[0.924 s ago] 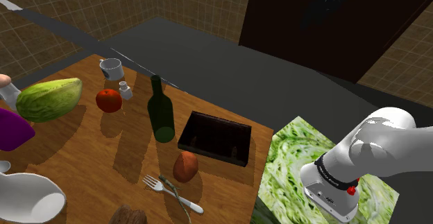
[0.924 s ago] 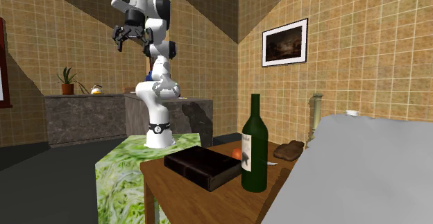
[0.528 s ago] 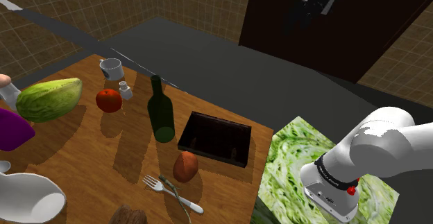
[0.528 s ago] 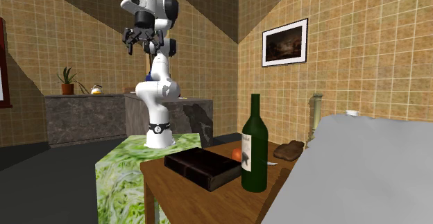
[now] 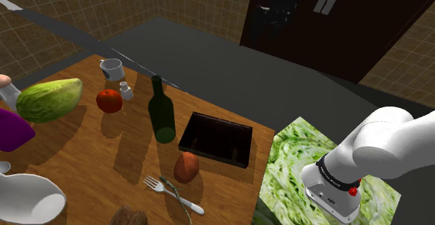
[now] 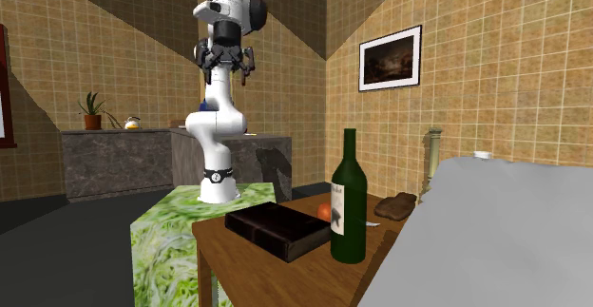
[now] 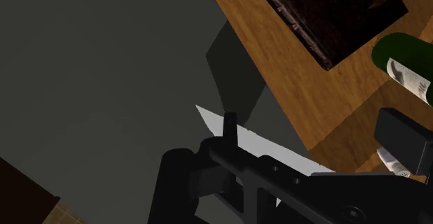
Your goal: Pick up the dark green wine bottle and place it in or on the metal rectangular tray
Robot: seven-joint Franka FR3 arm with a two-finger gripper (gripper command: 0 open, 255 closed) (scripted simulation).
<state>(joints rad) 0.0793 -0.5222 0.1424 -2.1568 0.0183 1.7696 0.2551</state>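
The tool (image 6: 226,67) is hanging high, spread wide for a grasp, while the green bottle (image 5: 162,112) is standing upright on the worktop (image 5: 90,161) beside the tray (image 5: 216,137) (a short carry).

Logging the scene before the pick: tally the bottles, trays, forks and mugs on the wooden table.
Wine bottle: 1
Tray: 1
Fork: 1
Mug: 1
Total: 4

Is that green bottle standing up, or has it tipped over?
Upright. The wine bottle stands on its base on the wooden table, neck pointing straight up, beside the dark tray.
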